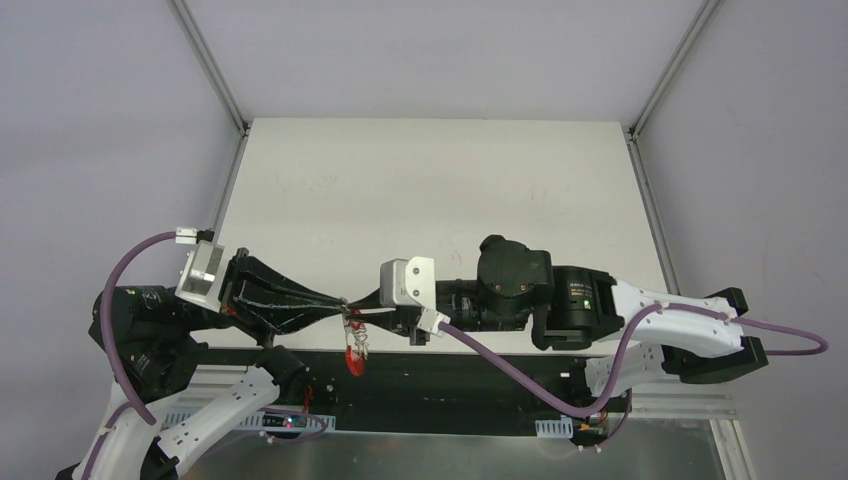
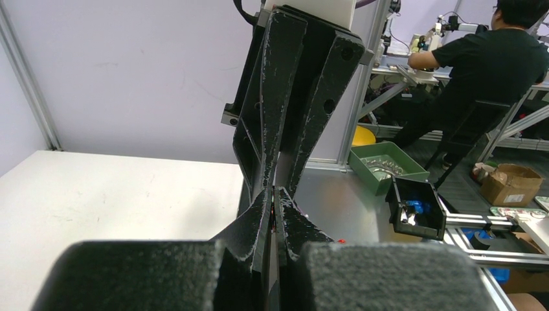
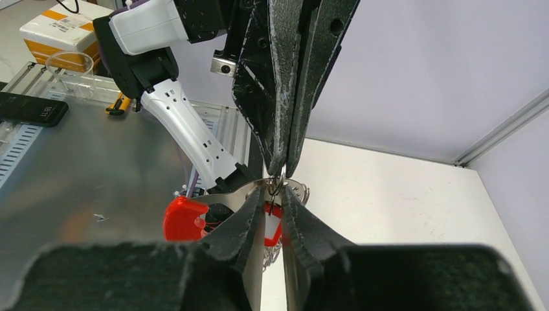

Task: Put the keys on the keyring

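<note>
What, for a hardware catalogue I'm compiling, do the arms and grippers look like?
The left arm and right arm mix black joint housings with white link shells dotted with small holes. A purple cable loops along each, and a white camera block sits at each wrist. The left gripper and right gripper have long black tapering fingers with scuffed whitish edges.

One white table [image 1: 430,190]; at its near edge, one left gripper [image 1: 340,308], one right gripper [image 1: 362,314], one uncountably tangled bunch of keys [image 1: 355,342].

Top external: overhead from 6 o'clock, looking down.
Left wrist: close, facing right gripper [image 2: 278,183] at 12 o'clock.
Right wrist: close, facing left gripper [image 3: 283,170].
Shared: meeting fingertips [image 1: 330,307].
</note>
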Available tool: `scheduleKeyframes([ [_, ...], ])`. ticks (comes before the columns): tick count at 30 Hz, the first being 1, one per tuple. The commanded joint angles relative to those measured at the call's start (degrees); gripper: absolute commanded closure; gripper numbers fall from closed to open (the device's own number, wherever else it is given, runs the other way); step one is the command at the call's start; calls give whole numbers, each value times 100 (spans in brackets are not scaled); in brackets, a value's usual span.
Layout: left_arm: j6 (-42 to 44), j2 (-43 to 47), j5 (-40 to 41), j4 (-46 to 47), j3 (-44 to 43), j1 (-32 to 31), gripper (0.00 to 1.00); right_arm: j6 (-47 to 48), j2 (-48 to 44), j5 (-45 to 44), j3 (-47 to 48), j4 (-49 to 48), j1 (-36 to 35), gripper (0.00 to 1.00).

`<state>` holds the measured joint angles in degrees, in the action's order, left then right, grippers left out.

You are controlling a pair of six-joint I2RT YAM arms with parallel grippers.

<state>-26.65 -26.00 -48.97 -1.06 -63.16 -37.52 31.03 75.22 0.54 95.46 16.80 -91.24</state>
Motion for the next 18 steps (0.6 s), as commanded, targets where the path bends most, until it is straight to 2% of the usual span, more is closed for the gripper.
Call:
scheduleKeyframes([
  [1,-22,31,-10,421,-58,-19,100,-154,45,87,284,-113,32,84],
  [4,-26,39,-18,428,-61,-19,100,-174,61,77,308,-116,51,88],
  [6,-33,41,-18,431,-63,-14,100,-189,79,93,344,-94,60,98],
  [7,-28,37,-28,427,-57,-18,100,-197,101,93,383,-45,69,100],
  [13,-56,96,-40,432,-80,-18,100,-383,244,-18,788,501,113,100],
  [18,-52,45,-112,-62,-224,-19,100,-956,534,239,1701,1778,416,100],
])
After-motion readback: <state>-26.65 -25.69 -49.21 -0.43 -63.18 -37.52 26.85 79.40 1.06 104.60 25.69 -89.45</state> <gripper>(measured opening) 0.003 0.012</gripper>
